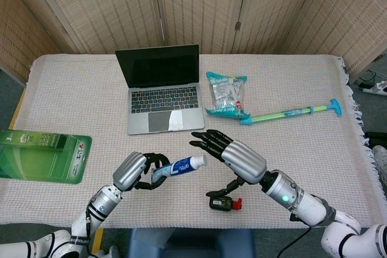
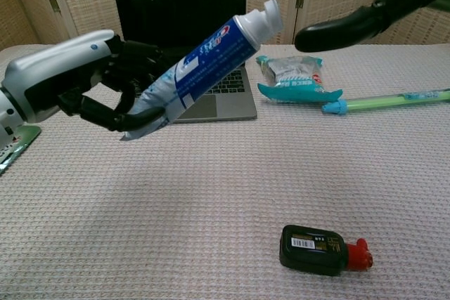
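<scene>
While left hand (image 1: 134,172) grips toothpaste tube (image 1: 179,167), right hand (image 1: 233,155) hovers spread.

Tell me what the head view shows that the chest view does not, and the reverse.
Only the head view shows the whole green package at the table's left edge, the full green stick and both forearms. Only the chest view shows the white barcode label on the small dark bottle up close. Both show the left hand holding the toothpaste tube above the table, the right hand open beside its cap, the open laptop and the teal snack bag.
</scene>
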Motion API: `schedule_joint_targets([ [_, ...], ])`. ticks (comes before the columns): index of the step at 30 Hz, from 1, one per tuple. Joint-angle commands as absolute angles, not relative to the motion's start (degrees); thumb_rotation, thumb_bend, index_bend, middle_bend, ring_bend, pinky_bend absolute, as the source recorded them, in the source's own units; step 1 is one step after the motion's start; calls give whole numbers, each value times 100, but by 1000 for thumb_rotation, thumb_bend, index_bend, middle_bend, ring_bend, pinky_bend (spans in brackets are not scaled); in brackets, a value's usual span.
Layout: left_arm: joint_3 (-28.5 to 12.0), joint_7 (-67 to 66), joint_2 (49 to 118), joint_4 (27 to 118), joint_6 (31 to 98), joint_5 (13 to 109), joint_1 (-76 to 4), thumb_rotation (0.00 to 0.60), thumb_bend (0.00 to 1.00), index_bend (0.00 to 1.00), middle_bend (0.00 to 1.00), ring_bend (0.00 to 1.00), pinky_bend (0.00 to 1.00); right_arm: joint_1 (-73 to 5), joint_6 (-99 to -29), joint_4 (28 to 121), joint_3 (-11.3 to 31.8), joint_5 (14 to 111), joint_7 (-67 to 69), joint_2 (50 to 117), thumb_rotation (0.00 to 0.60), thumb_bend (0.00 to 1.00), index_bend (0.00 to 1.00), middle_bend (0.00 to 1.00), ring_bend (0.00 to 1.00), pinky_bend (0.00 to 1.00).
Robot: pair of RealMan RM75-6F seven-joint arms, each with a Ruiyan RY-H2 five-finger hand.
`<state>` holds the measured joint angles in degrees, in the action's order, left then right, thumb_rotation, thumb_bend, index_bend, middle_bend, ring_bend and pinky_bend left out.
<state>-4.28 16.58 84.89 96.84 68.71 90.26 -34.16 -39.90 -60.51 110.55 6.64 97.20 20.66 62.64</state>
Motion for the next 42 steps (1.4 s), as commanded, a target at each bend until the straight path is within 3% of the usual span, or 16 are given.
schedule_joint_targets([
  [1, -447, 1667, 8503, 9712, 6878, 9020, -3419, 600, 798, 879, 894, 804, 743, -4037, -6088, 10958, 659, 9730, 2122, 6447, 340, 104, 0, 0, 0, 0],
  [27, -522, 1359, 8369, 9962, 6807, 8871, -3422, 600, 801, 881, 894, 805, 743, -4504, -5698, 10980, 784, 9374, 1689, 7036, 334, 104, 0, 0, 0, 0],
  [42, -516, 1087, 8249, 9970, 6764, 8796, -3395, 600, 803, 881, 895, 805, 743, -4534, -5635, 11033, 728, 9240, 1405, 7021, 331, 104, 0, 0, 0, 0],
])
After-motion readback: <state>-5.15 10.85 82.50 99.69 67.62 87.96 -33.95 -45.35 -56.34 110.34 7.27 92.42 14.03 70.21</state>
